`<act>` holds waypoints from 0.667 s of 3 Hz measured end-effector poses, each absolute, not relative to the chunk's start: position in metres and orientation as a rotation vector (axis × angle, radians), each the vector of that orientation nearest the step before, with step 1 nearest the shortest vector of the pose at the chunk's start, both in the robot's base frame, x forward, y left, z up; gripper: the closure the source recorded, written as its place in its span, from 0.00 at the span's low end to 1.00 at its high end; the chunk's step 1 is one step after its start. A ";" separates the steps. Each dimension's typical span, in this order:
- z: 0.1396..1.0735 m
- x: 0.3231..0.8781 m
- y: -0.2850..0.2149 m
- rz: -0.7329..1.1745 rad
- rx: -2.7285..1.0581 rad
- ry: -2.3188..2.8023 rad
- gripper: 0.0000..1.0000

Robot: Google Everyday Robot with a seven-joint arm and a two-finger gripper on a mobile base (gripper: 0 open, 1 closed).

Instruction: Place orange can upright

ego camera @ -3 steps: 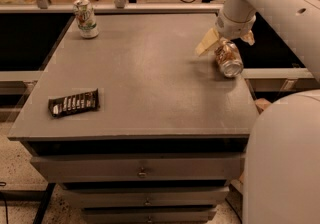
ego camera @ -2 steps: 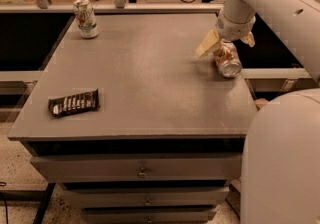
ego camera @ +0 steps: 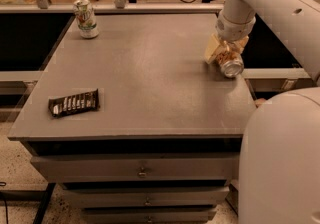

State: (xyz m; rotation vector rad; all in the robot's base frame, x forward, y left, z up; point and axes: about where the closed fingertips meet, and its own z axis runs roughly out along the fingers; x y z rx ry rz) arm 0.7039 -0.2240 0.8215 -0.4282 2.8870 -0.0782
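At the counter's (ego camera: 150, 78) right, the gripper (ego camera: 227, 49) is closing its jaws around the tilted orange can (ego camera: 231, 64); the base must land flat.

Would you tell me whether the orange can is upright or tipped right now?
Tipped: the orange can is tilted between the tool's open jaws near the table right edge, its silver end facing the camera.

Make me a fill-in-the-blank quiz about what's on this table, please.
1. The pincer is closing around the tilted orange can at the table top's ____ edge.
2. The white-and-green can stands ____ at the far left corner.
3. The dark snack bar lies flat near the front ____ corner.

Missing words: right; upright; left.
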 end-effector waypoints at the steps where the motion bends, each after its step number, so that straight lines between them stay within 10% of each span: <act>1: 0.822 0.702 -0.221 -0.076 -0.477 2.893 0.64; 2: 0.824 0.702 -0.221 -0.076 -0.477 2.893 0.88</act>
